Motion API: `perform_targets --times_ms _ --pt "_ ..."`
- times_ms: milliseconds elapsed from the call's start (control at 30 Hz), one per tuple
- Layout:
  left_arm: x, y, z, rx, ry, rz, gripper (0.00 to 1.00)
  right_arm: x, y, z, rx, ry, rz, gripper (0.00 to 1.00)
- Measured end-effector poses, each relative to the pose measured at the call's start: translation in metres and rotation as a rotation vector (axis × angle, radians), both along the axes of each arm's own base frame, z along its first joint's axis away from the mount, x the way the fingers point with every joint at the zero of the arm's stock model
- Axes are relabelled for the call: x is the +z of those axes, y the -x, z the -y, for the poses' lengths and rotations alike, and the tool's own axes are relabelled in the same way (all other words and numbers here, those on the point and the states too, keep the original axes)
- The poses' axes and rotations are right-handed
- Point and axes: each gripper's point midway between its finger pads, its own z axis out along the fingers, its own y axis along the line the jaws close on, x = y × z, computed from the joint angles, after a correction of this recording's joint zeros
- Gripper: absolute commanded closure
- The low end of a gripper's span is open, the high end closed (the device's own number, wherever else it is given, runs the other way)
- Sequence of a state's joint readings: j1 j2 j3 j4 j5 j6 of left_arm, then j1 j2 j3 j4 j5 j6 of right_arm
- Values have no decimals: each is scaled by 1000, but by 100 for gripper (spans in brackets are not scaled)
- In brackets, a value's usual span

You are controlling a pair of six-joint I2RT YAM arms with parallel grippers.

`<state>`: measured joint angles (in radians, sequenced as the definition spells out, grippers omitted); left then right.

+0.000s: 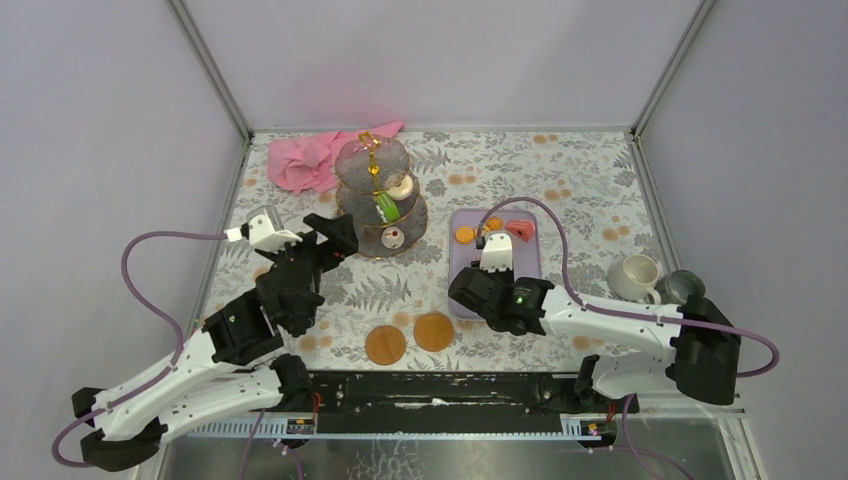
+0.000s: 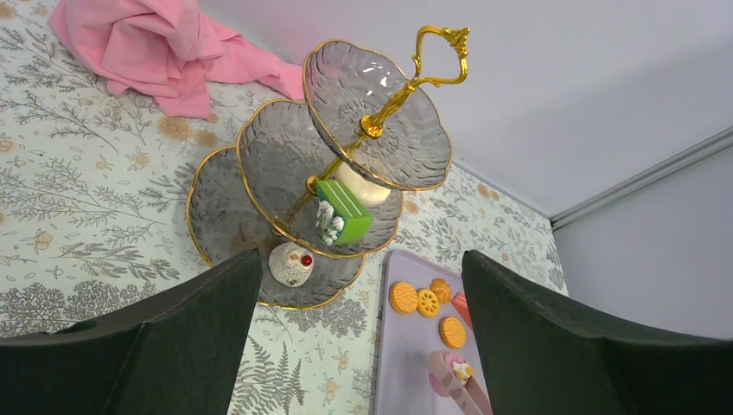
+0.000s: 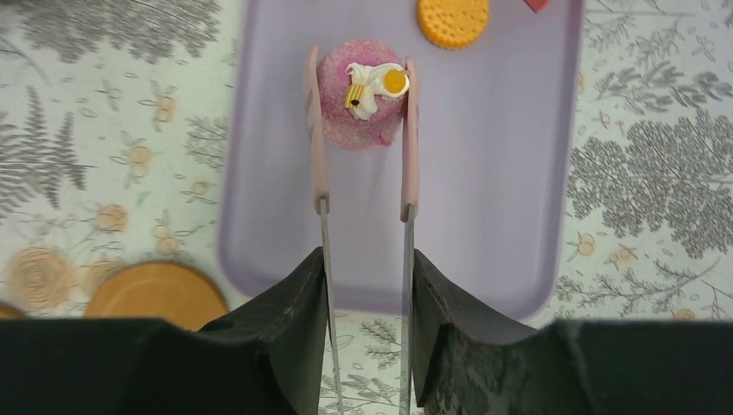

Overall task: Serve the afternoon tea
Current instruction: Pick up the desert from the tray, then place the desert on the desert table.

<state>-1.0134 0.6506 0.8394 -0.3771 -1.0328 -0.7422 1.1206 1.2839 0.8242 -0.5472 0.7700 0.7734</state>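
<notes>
The pink doughnut [image 3: 361, 104] lay between pink tongs [image 3: 408, 147] on the lilac tray [image 3: 501, 216], with the right jaws clamped on the tongs. Green cake [image 2: 343, 210] and cupcake [image 2: 290, 264] sat on the stand [image 2: 259, 156]. Biscuits [image 2: 452, 332] and mugs [image 1: 634, 277] looked unserved. The left jaws gaped wide, empty.

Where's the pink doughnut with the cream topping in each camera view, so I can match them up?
Top external: not visible; the right arm covers that part of the lilac tray.
Left wrist: pink doughnut at the bottom edge, right of centre, on the tray.
Right wrist: upper centre, between the pink tongs' tips.
Shared landmark: the lilac tray, in all three views.
</notes>
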Motion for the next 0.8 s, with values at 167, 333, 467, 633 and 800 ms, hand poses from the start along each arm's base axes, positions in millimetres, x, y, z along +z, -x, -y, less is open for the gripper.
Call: perform_targets --times_ms 167,333,467,633,800 --pt "0 1 -3 5 1 1 8 19 -6 -22 42 -48 36 72" --pt "0 2 -6 8 -3 -1 8 29 -18 -45 84 -56 64 72" --pt "-1 3 -7 14 -6 -2 8 28 -28 -66 123 -42 81 72" --pt "-2 3 -9 21 -12 -4 8 27 -40 -93 171 -47 90 72" --pt "-3 3 -9 23 -17 -7 7 28 -57 -109 188 -66 93 72"
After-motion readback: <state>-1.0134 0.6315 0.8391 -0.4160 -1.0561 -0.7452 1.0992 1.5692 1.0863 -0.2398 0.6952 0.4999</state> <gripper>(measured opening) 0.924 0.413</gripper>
